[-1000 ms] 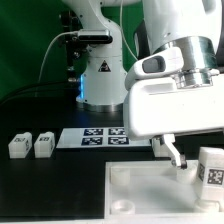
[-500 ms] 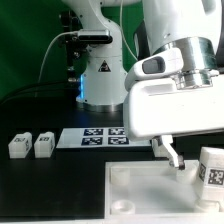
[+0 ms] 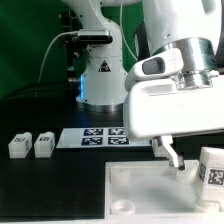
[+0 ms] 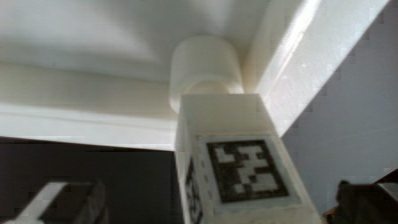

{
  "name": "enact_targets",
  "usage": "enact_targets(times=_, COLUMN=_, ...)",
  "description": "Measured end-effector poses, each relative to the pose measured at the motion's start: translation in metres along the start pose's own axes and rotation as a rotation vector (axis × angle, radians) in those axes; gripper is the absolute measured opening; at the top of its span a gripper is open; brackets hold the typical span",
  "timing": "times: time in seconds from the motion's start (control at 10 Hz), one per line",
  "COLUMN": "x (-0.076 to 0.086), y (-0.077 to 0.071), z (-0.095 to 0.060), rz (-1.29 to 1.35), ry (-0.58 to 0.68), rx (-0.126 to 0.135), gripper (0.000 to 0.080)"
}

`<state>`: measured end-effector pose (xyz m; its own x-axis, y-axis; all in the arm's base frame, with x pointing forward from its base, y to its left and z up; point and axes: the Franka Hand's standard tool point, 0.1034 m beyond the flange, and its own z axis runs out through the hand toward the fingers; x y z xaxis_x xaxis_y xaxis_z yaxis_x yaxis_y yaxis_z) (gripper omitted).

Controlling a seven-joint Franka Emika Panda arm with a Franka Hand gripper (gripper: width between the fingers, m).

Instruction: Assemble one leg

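At the exterior view's left, two spare legs [image 3: 30,145] lay on the bench [image 3: 60,185], well apart from the work, with the marker board [image 3: 93,137] between. The panel [image 3: 150,195] lay near, toward the right. There the leg [image 3: 211,167] stood upright at its right corner; the wrist view showed the leg's [image 4: 228,130] round end in a corner socket. The jaws [image 3: 167,152] stood wide, holding nothing, on either side of it. Judged: seat it fully and check squareness before backing off.
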<state>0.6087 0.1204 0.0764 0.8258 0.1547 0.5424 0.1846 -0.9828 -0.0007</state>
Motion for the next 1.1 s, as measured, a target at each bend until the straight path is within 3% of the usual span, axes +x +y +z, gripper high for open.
enact_targets(times=0.1, x=0.006, y=-0.004, z=0.0, rz=0.022, ry=-0.09, rx=0.027, gripper=0.0648)
enact_targets(times=0.2, x=0.02, y=0.0, z=-0.002, rz=0.032, ry=-0.1, rx=0.032, gripper=0.0648)
enact_targets(times=0.3, x=0.018, y=0.0, z=0.0, rz=0.037, ry=-0.152, rx=0.044, gripper=0.0648)
enact_targets(times=0.6, x=0.014, y=-0.006, z=0.001, rz=0.055, ry=-0.492, rx=0.112, gripper=0.0648)
enact_targets(times=0.7, x=0.013, y=-0.005, z=0.0, rz=0.045, ry=-0.579, rx=0.12, gripper=0.0648)
enact_targets(times=0.9, x=0.015, y=0.006, z=0.003, rz=0.049, ry=-0.577, rx=0.116, gripper=0.0648)
enact_targets(times=1.1, x=0.018, y=0.003, z=0.002, rz=0.083, ry=-0.58, rx=0.099, gripper=0.0648)
